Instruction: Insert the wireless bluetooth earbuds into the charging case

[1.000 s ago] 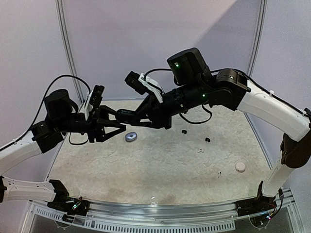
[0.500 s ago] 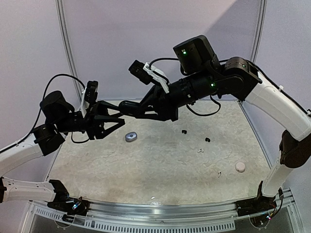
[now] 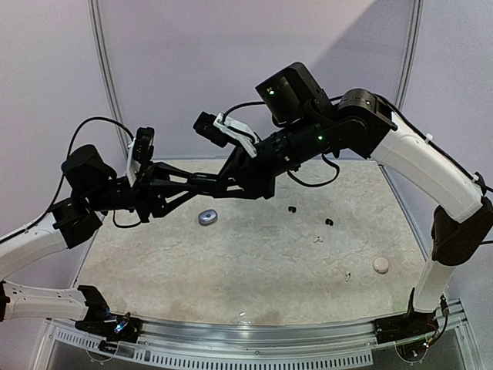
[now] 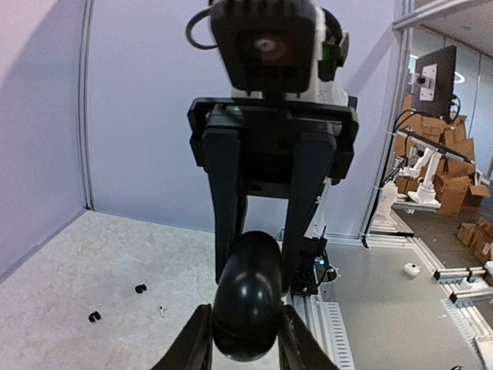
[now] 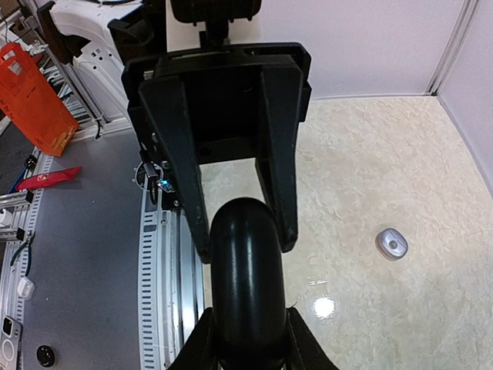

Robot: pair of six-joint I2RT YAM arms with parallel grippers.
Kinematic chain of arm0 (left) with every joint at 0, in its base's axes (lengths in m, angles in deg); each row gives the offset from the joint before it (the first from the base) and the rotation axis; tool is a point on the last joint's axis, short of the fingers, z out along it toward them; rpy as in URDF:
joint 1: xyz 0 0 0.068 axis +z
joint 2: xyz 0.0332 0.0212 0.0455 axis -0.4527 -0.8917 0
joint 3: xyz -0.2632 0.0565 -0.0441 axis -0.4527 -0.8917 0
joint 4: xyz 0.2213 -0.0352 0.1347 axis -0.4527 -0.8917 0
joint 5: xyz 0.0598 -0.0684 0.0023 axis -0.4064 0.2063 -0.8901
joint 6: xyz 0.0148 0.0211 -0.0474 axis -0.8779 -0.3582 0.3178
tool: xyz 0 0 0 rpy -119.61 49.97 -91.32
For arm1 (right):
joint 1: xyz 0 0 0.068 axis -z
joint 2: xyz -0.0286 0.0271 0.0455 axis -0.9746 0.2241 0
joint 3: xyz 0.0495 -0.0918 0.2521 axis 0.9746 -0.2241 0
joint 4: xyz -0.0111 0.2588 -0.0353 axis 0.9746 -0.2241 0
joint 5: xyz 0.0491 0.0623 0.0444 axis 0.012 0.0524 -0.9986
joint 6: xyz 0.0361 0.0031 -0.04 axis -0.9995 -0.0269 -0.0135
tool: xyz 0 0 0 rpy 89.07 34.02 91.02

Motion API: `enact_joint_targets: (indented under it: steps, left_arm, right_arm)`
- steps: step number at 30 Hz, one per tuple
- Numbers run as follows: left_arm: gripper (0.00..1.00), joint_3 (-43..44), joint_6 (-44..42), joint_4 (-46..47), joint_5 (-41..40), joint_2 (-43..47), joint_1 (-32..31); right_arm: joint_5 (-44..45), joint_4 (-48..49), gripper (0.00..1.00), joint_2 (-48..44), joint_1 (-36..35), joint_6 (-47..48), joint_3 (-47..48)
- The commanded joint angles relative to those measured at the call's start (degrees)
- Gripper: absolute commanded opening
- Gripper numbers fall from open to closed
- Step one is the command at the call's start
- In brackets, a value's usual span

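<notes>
Left pincer (image 4: 245, 343) now grips right pincer's (image 5: 245, 339) black case (image 4: 246, 297).

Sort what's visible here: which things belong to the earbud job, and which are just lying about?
Job: black case, gripped between left gripper and right gripper; black earbuds; tiny white pieces, likely earbuds; grey case; pale round case.

Lying about, off the table: orange box; cardboard boxes; monitor.

Blk case (image 4: 246, 308), grey case (image 3: 208, 217), wht case (image 3: 380, 265), blk buds (image 3: 292, 208) & a beige mottled table (image 3: 231, 262) are seen.
</notes>
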Motion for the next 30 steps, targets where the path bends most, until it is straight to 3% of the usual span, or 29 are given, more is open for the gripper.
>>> enact_joint_targets:
  steps: [1,3,8,15,22,24,30]
  left_arm:
    - [0.27,0.5,-0.6,-0.3,0.0,0.4,-1.0]
    - [0.28,0.5,-0.6,-0.5,0.5,0.3,-1.0]
    - [0.45,0.1,-0.4,-0.6,1.9,0.1,-1.0]
    - [0.37,0.6,-1.5,-1.6,2.8,-0.4,-1.0]
    - [0.46,0.5,-2.1,-2.3,2.7,-0.8,-1.1]
    - [0.44,0.4,-2.1,-2.2,2.6,-0.6,-1.1]
    - [0.21,0.5,-1.6,-1.9,1.5,-0.2,-1.2]
  right_arm:
    - [0.6,-0.6,0.0,0.5,-0.4,0.3,1.5]
    - [0.6,-0.5,0.0,0.5,-0.4,0.2,1.4]
    - [0.6,0.6,0.0,0.0,-0.5,0.6,1.4]
    - [0.2,0.7,0.0,-0.2,-0.4,0.8,1.3]
    - [0.6,1.7,0.0,-0.5,-0.4,1.1,1.0]
    - [0.6,1.9,0.0,-0.6,-0.4,1.2,1.0]
    - [0.4,2.3,0.0,-0.2,-0.4,1.1,0.4]
